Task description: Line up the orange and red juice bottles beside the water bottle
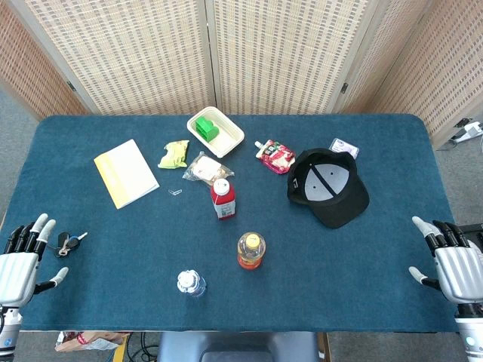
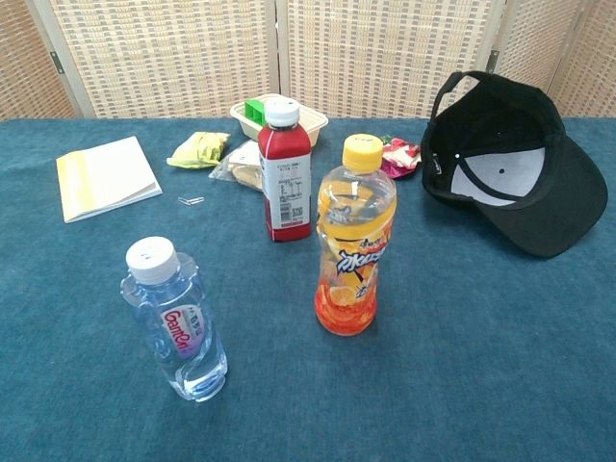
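The clear water bottle (image 1: 191,283) (image 2: 177,321) stands upright near the table's front edge. To its right and a little further back stands the orange juice bottle (image 1: 250,251) (image 2: 353,251) with a yellow cap. The red juice bottle (image 1: 223,199) (image 2: 285,171), white-capped, stands upright behind both. My left hand (image 1: 21,261) hovers above the front left corner, fingers spread and holding nothing. At the front right corner my right hand (image 1: 455,261) hovers open too. Neither hand shows in the chest view.
A black cap (image 1: 329,187) lies upside down at the right. A yellow notepad (image 1: 125,173), snack packets (image 1: 174,154) (image 1: 275,155), a white tray (image 1: 227,138) with a green item, a paperclip (image 1: 175,191) and a card (image 1: 343,146) lie further back. Keys (image 1: 69,242) sit by my left hand.
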{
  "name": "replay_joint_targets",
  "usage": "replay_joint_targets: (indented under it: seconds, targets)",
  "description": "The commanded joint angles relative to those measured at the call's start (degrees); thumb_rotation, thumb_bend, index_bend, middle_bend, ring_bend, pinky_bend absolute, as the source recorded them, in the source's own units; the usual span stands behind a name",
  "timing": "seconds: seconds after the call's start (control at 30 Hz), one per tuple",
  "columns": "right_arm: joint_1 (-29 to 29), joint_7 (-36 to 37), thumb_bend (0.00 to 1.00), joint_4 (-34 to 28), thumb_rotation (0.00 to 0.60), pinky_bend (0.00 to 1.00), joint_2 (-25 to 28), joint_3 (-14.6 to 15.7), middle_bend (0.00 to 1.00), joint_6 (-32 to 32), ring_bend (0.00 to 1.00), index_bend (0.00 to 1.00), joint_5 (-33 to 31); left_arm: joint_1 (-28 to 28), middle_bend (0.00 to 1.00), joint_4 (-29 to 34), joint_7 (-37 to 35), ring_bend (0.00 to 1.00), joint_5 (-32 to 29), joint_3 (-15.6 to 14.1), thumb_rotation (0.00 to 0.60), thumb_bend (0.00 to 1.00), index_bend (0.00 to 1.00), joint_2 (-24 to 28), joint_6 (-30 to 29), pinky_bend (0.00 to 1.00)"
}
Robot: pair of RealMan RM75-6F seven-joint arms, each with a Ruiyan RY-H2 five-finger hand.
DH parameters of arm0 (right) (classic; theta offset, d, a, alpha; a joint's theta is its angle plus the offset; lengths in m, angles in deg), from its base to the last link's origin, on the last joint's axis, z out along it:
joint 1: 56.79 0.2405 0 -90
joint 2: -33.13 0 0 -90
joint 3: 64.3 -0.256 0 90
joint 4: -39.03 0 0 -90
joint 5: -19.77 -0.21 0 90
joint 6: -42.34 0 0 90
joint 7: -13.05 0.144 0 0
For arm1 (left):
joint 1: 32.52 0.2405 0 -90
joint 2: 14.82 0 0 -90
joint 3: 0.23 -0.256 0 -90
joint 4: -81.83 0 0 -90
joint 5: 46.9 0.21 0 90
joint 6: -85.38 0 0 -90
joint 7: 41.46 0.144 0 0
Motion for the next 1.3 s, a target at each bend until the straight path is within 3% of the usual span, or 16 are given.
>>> replay_joint_targets:
  seconds: [0.03,0.63,1.07,1.3]
  targets:
    - [-0.1,0.1,0.11,0.1,0.600,0.15,-0.1,-0.1,0.23,0.3,0.14,0.15,0.3,-0.1,0.03,0.0,0.0,0.05,-0.2,0.0,0.600,0.17,0.10,0.0,0.3,0.04]
    - [1.5,10.0,0.11,-1.7,0.600,0.15,2.4,1.0,0.22,-2.0,0.14,0.15,3.3,0.1,0.03,1.5,1.0,0.05,-0.7,0.1,0.600,0.17,0.10,1.0,0.1,0.04]
    - [10.6,29.0,0.11,-3.6,0.600,0.15,4.1,3.4,0.19,-14.9,0.11,0.14,9.2,0.6,0.03,2.5,1.2,0.05,-0.4,-0.1,0.600,0.17,0.10,1.8,-0.6,0.04]
    - [17.7,41.0,0.02,-3.0,0.600,0.15,2.2,3.9,0.17,-20.6,0.08,0.11,13.5,0.8,0.03,3.2,1.2,0.05,0.1,-0.1,0.600,0.17,0.10,2.2,-1.2,0.04]
